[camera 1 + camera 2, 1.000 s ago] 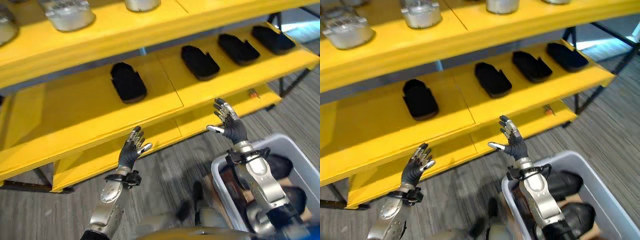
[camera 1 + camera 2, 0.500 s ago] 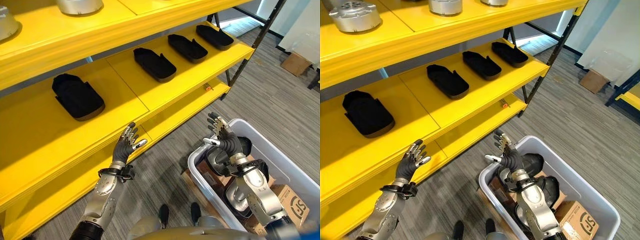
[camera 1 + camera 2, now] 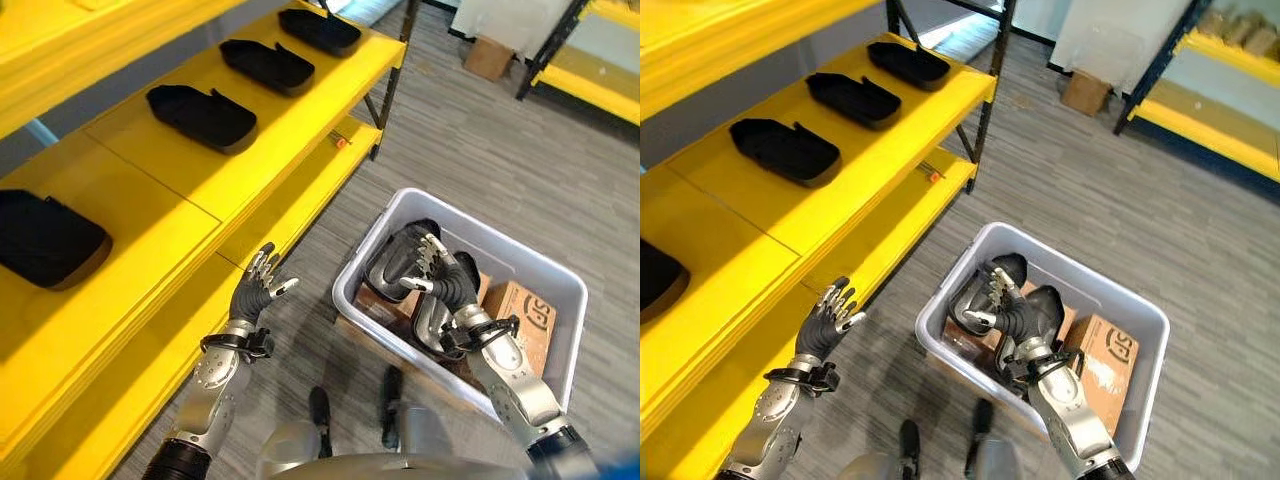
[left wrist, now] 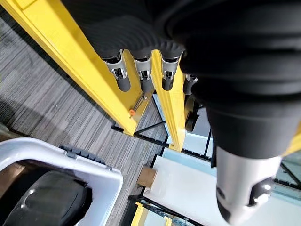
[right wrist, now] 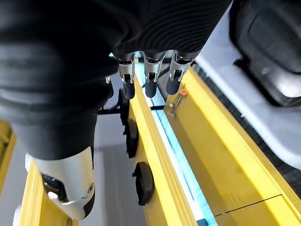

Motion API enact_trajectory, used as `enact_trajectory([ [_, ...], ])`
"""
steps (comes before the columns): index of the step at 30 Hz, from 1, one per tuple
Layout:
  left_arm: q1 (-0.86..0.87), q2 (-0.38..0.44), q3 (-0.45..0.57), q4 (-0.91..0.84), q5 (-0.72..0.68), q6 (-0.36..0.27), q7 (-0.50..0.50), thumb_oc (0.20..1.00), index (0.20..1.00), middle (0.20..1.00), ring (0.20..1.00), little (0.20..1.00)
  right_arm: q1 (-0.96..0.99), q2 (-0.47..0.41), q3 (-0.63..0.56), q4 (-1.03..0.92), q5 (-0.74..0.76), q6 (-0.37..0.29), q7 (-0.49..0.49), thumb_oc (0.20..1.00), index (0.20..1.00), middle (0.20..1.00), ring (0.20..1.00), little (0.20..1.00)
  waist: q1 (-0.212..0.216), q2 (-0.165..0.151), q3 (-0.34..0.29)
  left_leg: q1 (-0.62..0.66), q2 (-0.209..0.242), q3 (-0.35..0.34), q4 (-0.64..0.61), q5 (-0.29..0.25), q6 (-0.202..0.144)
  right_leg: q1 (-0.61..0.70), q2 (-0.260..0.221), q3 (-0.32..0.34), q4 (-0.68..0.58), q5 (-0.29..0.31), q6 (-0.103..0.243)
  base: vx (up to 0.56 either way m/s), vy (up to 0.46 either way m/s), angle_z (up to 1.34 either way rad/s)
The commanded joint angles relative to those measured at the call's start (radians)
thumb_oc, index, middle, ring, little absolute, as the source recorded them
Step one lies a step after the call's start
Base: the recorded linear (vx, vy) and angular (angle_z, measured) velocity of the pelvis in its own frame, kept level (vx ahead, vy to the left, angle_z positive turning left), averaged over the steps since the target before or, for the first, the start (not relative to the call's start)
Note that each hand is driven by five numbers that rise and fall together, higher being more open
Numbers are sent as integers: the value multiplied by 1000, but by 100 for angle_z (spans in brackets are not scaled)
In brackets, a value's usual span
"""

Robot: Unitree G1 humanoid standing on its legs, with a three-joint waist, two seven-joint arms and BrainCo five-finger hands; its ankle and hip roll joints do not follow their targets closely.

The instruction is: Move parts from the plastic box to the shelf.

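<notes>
A: Above the plastic box, head views: right hand spread, empty, over glossy black moulded parts. Left hand spread by the yellow shelf.

B: Wrist views: fingers straight, nothing held. Risk, likely: smooth rounded shells slip from a shallow grasp.

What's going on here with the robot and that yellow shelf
The robot is between a yellow shelf and a grey plastic box on the floor. Several black parts already lie along the shelf, and more black parts sit in the box beside a cardboard carton. Its right hand is open over the box and its left hand is open near the shelf edge. Neither hand holds anything.
</notes>
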Motion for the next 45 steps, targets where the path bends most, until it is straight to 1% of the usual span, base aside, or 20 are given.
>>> enact_trajectory([
  [1, 15, 17, 24, -59, 5, -27, -8, 1000, 1000, 1000, 1000, 1000, -6, 15, -27, -48, -13, -35, 5, 1000, 1000, 1000, 1000, 1000, 4, -62, -103, 35, -34, -117, -13, -58, -46, 1, -17, 146, -49, 122, 79, 158, -182, -120],
  [5, 26, 11, 32, -62, -1, -22, -17, 1000, 1000, 1000, 1000, 1000, 14, -1, -51, -63, -11, -36, 11, 1000, 1000, 1000, 1000, 1000, -11, -66, -133, 39, -19, -124, -7, -63, -64, 30, 10, 148, -89, 114, 76, 126, -167, -10],
  [9, 28, 4, 33, -59, -7, -22, -19, 1000, 1000, 1000, 1000, 1000, 21, -8, -68, -67, -7, -39, 7, 1000, 1000, 1000, 1000, 1000, -30, -48, -150, 49, 23, -123, -13, -59, -90, 42, 38, 146, -87, 69, 60, 102, -138, -8],
  [14, 33, 3, 32, -62, -17, -18, -32, 1000, 1000, 1000, 1000, 1000, 26, -31, -82, -85, 1, -45, 9, 1000, 1000, 1000, 1000, 1000, -47, -24, -154, 44, 81, -120, 46, -71, -128, 51, 79, 160, -76, 9, 28, 117, -161, 1],
  [16, 32, 1, 36, -63, -21, -20, -30, 1000, 1000, 1000, 1000, 1000, 29, -39, -89, -90, 6, -50, 9, 1000, 1000, 1000, 1000, 1000, -50, -17, -145, 21, 103, -119, 114, -69, -143, 53, 92, 169, -67, -14, 14, 52, -125, 4],
  [18, 34, 2, 34, -67, -26, -22, -33, 1000, 1000, 1000, 1000, 1000, 27, -50, -92, -97, 12, -57, 5, 1000, 1000, 1000, 1000, 1000, -43, -15, -117, -70, 137, -134, 306, 0, -178, 68, 120, 180, -72, -33, -20, -8, -181, 5],
  [19, 35, 2, 35, -72, -29, -24, -32, 1000, 1000, 1000, 1000, 1000, 26, -55, -90, -101, 13, -59, 5, 1000, 1000, 1000, 1000, 1000, -36, -17, -101, -114, 137, -162, 411, 40, -189, 78, 131, 186, -76, -42, -38, -41, -192, 6],
  [20, 35, 3, 34, -74, -33, -27, -29, 1000, 1000, 1000, 1000, 1000, 24, -64, -91, -109, 14, -62, 5, 1000, 1000, 1000, 1000, 1000, -24, -22, -73, -158, 112, -214, 513, 74, -196, 86, 137, 196, -80, -45, -54, -48, -154, 8],
  [21, 29, 0, 29, -79, -36, -32, -23, 1000, 1000, 1000, 1000, 1000, 18, -73, -89, -113, 13, -67, 4, 1000, 1000, 1000, 1000, 1000, -6, -32, -43, -208, 56, -292, 599, 89, -203, 84, 134, 207, -77, -45, -61, 93, -6, -17],
  [22, 32, 2, 38, -95, -42, -29, -23, 1000, 1000, 1000, 1000, 1000, 6, -79, -89, -112, 7, -71, -2, 1000, 1000, 1000, 1000, 1000, -10, -37, -45, -260, 126, -342, 430, 82, -192, 77, 135, 227, -81, -61, -36, 128, 33, -31],
  [23, 34, 2, 39, -96, -43, -28, -23, 1000, 1000, 1000, 1000, 1000, 6, -80, -87, -111, 6, -71, -2, 1000, 1000, 1000, 1000, 1000, -6, -37, -44, -251, 130, -338, 421, 82, -194, 79, 137, 231, -80, -63, -37, 252, 160, -32],
  [24, 37, 3, 39, -102, -49, -29, -23, 1000, 1000, 1000, 1000, 1000, -2, -81, -87, -103, 3, -75, -13, 1000, 1000, 1000, 1000, 1000, -2, -29, -49, -236, 196, -337, 273, 95, -192, 79, 141, 247, -71, -83, -21, 177, 154, -47],
  [25, 36, 5, 35, -106, -48, -31, -20, 1000, 1000, 1000, 1000, 1000, -3, -80, -86, -95, 2, -74, -17, 1000, 1000, 1000, 1000, 1000, 5, -23, -45, -221, 230, -338, 184, 115, -192, 80, 141, 265, -62, -93, -14, 221, 259, -77],
  [26, 35, 6, 32, -108, -43, -33, -17, 1000, 1000, 1000, 1000, 1000, -8, -80, -81, -92, -3, -75, -23, 1000, 1000, 1000, 1000, 1000, 13, -9, -41, -224, 259, -362, 104, 162, -199, 78, 143, 284, -48, -108, -9, 210, 332, -106],
  [27, 31, 3, 28, -111, -36, -38, -14, 1000, 1000, 1000, 1000, 1000, 2, -79, -87, -89, -1, -77, -30, 1000, 1000, 1000, 1000, 1000, 12, 9, -38, -221, 269, -413, 90, 169, -217, 67, 125, 322, -17, -123, 4, 191, 342, -88],
  [28, 32, 5, 22, -110, -32, -43, -16, 1000, 1000, 1000, 1000, 1000, 6, -79, -80, -85, -2, -75, -22, 1000, 1000, 1000, 1000, 1000, 11, 16, -40, -209, 252, -421, 99, 131, -214, 60, 123, 343, 2, -128, 7, 170, 349, -81],
  [30, 19, 12, 14, -123, -42, -42, -28, 1000, 1000, 1000, 1000, 1000, 23, -72, -92, -96, -8, -71, -19, 1000, 1000, 1000, 1000, 1000, -6, 22, -33, -209, 237, -361, 110, 114, -220, 52, 96, 348, 8, -110, 19, 116, 303, -102],
  [32, -5, 53, 3, -128, -41, -54, -31, 1000, 1000, 1000, 1000, 1000, 1, -54, -86, -88, 2, -70, -24, 1000, 1000, 1000, 1000, 1000, -18, -3, 3, -215, 191, -273, 164, 41, -201, 22, 36, 400, -40, -43, 57, 34, 387, -70],
  [38, -40, 67, 1, -127, -35, -62, 1, 1000, 1000, 1000, 1000, 1000, -10, -46, -81, -96, 8, -72, -33, 1000, 1000, 1000, 1000, 1000, -31, -30, 19, -247, 179, -222, 210, -4, -188, -21, 5, 432, -79, 1, 73, 3, 117, -34],
  [45, -110, 76, -31, -142, -5, -73, 31, 1000, 1000, 1000, 1000, 1000, -33, -47, -79, -76, -4, -80, -68, 1000, 1000, 1000, 1000, 1000, -57, -35, 45, -294, 181, -209, 221, -5, -193, -90, 0, 447, -75, 20, 75, -14, 4, -10],
])
